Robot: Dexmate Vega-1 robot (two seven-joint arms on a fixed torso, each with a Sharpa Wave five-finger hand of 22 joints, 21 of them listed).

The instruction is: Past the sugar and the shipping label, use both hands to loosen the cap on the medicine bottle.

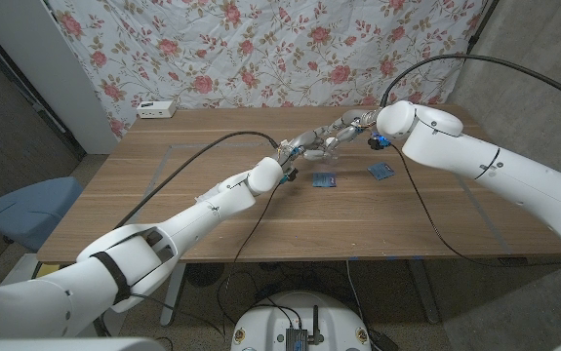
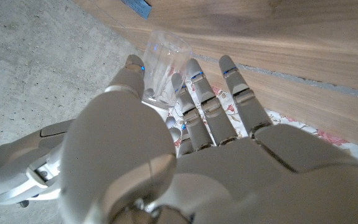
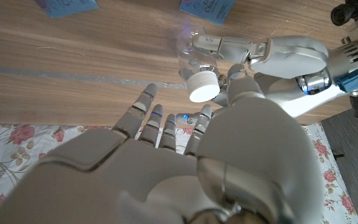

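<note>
- Medicine bottle (image 3: 194,59) is clear with a white cap (image 3: 203,88), and it is held up over the far middle of the surface (image 1: 163,210), between the two hands
- In the left wrist view the bottle (image 2: 165,65) looks see-through, and the left hand's fingers (image 2: 198,84) and thumb curl around it
- Left hand (image 1: 298,151) holds the bottle's body; its arm reaches in from the near left corner
- Right hand (image 1: 343,129) meets the bottle from the other side, and in the right wrist view its thumb (image 3: 236,78) is right beside the white cap, with its fingers (image 3: 157,121) close under it
- I cannot tell if the right hand really pinches the cap or only touches it
- Two small blue packets lie on the surface just past the hands toward the robot: one blue packet (image 1: 324,179) in the middle and another blue packet (image 1: 381,170) a bit to the right
- They are near each other but not touching
- White box (image 1: 156,108) sits at the far left edge of the surface
- Flowery cloth (image 1: 260,49) hangs behind the surface
- Blue chair (image 1: 26,210) stands on the floor to the left
</note>
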